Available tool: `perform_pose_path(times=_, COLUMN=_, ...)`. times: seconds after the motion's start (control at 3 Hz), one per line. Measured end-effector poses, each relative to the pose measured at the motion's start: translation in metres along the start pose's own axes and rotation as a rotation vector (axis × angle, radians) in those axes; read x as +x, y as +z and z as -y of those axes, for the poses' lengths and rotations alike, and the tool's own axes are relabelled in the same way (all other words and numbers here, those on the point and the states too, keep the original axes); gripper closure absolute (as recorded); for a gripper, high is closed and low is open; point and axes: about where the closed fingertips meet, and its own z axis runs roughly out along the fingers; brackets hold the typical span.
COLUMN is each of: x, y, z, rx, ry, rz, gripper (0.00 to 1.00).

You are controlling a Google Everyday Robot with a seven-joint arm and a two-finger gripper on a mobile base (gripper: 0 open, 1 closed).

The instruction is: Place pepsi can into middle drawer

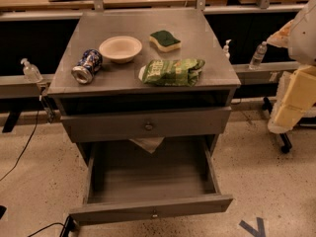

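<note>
The pepsi can (87,66) lies on its side at the left of the grey cabinet top (128,21), silver end toward me, next to a white bowl. The middle drawer (150,179) is pulled wide open below; its flat front with the small knob (154,215) is nearest me, and its inside looks empty. The drawer front one level above (147,125) is nearly closed. My gripper (284,118) is at the lower end of the cream-coloured arm at the right edge, beside the cabinet and well away from the can.
On the cabinet top are a white bowl (120,48), a green-topped sponge (165,40) and a green crisp bag (172,72). A crumpled paper (147,143) hangs at the back of the open drawer. Cables (29,137) run over the floor at the left. Bottles (257,56) stand on the rail behind.
</note>
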Motion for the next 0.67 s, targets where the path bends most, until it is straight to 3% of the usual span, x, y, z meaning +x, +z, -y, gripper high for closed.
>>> perform_pose_path(times=0.33, x=-0.002, y=0.001, z=0.001, rx=0.002, ry=-0.01, rz=0.002, gripper=0.0)
perform_pose_path(times=0.67, x=-0.031, y=0.019, z=0.026, rx=0.04, ry=-0.18, rz=0.036, gripper=0.0)
